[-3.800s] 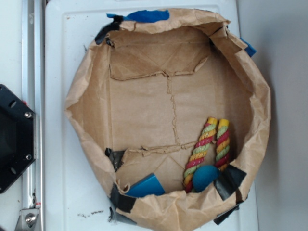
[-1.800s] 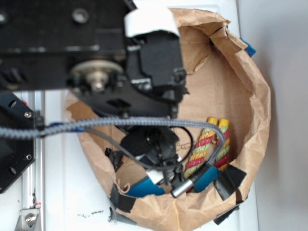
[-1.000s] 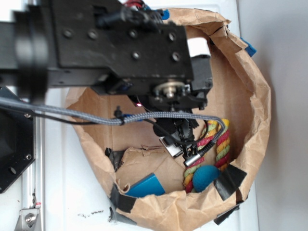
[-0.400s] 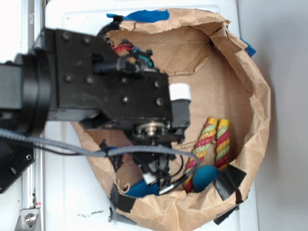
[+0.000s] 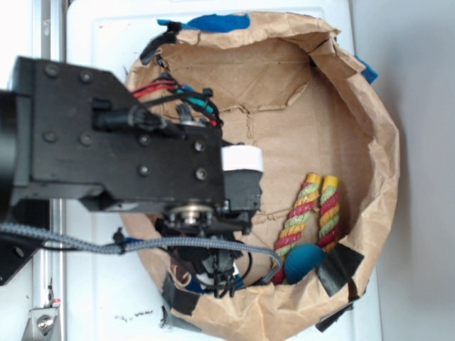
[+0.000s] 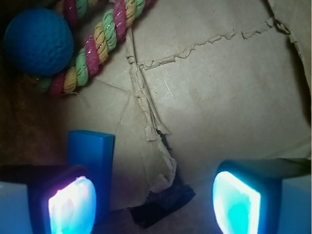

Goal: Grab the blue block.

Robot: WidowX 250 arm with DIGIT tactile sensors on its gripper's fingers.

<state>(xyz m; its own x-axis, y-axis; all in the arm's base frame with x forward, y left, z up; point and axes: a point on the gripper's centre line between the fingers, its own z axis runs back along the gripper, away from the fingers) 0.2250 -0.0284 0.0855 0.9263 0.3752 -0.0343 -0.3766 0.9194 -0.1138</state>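
Hovering low inside the paper bag [image 5: 370, 142], the gripper [image 6: 153, 200] stood spread wide, grasping nothing. The blue block [image 6: 92, 148] lay just ahead of its left finger [image 6: 68, 200], outside the gap. Rope toy [image 6: 95, 41] and teal ball [image 6: 38, 41] lay farther ahead.

Blue block [image 6: 92, 153]: solid, flat-faced, sharp-edged, lying on the brown paper floor, its near end hidden behind my tool's left finger.

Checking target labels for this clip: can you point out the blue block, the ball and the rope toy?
blue block [image 6: 91, 152], wrist view, on its upper flat face.
ball [image 6: 38, 41], wrist view, middle of its dimpled surface.
rope toy [image 5: 328, 210], exterior view, on the right strand.
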